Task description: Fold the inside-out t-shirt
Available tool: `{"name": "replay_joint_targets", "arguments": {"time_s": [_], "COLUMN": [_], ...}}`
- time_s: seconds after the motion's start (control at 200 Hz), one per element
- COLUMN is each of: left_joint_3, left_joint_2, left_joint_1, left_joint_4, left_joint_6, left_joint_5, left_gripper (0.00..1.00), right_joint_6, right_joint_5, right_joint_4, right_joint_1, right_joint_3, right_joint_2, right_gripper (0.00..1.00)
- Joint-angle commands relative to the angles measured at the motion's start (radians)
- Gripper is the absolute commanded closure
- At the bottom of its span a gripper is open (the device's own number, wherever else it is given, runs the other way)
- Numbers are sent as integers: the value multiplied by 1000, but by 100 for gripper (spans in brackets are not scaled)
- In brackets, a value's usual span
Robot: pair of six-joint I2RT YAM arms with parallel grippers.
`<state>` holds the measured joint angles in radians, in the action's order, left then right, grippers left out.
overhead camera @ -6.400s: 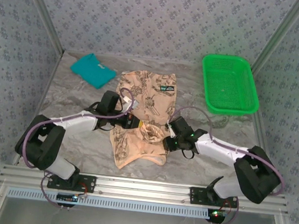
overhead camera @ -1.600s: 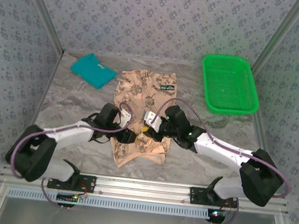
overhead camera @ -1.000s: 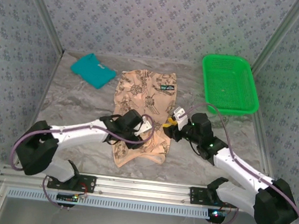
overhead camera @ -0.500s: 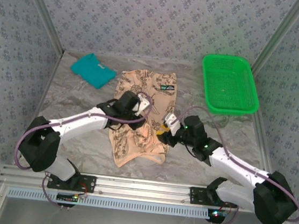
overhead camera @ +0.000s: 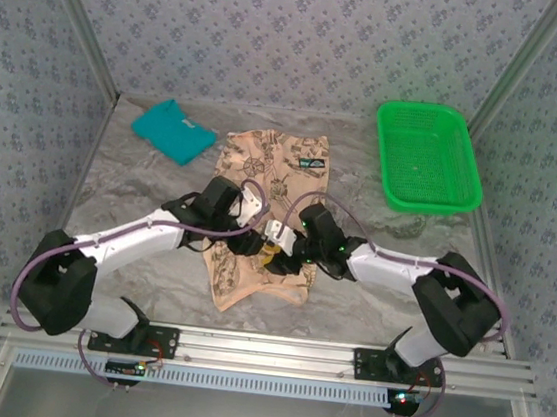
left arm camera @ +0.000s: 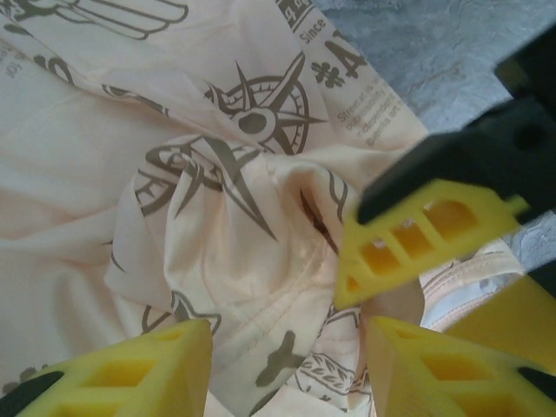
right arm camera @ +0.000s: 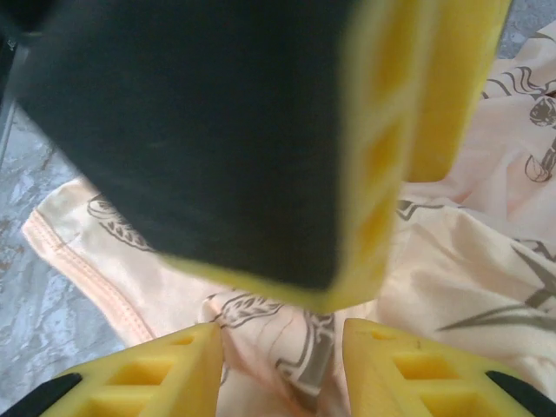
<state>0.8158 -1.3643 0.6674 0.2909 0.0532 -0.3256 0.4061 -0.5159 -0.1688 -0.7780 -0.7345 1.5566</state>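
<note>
The inside-out t-shirt lies crumpled lengthwise in the middle of the table, peach with dark compass prints and a small dark label at its far end. Both grippers meet over its middle. My left gripper is open, its yellow fingers straddling a bunched hump of the t-shirt. My right gripper faces it, tip to tip. In the left wrist view one of its fingers reaches in. The right gripper is open over a raised ridge of the t-shirt, close under the left gripper's finger.
A folded teal shirt lies at the back left. A green basket stands at the back right. Patterned walls close the table on three sides, and a metal rail runs along the near edge.
My right gripper has swung left from the shirt's right edge to its middle. My left gripper went down the shirt and came back to the middle to meet it.
</note>
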Motion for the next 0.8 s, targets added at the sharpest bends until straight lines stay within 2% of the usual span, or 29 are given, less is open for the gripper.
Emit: {"name": "replay_joint_targets", "arguments": {"time_s": [0.0,0.13,0.21,0.3,0.37,0.43,0.49,0.575,0.61,0.795], "left_joint_3": [-10,-8,-15,-4,18,33,36,30,28,-11], "left_joint_2": [-23,-75,-90,-129,-167,-187,-190,-169,-155,-73], "left_joint_1": [-3,-3,-3,-5,-16,-28,-45,-75,-89,-179], "left_joint_4": [3,-5,-32,-45,-39,-36,-41,-56,-63,-120], "left_joint_6": [-5,17,29,31,30,34,39,50,60,181], "left_joint_5": [3,-25,-4,23,16,2,-22,-56,-70,-182], "left_gripper": [49,49,49,51,59,74,85,97,100,100], "right_joint_6": [36,10,-3,-12,-15,-13,-8,18,31,75], "right_joint_5": [-54,-66,-45,-33,-33,-44,-50,-35,-30,-13], "right_joint_4": [11,10,15,18,16,12,12,42,60,127], "right_joint_1": [6,1,-5,-12,-18,-24,-34,-63,-78,-141], "right_joint_3": [-37,-13,13,47,71,92,109,117,116,109], "right_joint_2": [55,60,41,13,-11,-34,-59,-99,-113,-173], "right_gripper": [59,60,62,68,80,89,95,98,99,99]}}
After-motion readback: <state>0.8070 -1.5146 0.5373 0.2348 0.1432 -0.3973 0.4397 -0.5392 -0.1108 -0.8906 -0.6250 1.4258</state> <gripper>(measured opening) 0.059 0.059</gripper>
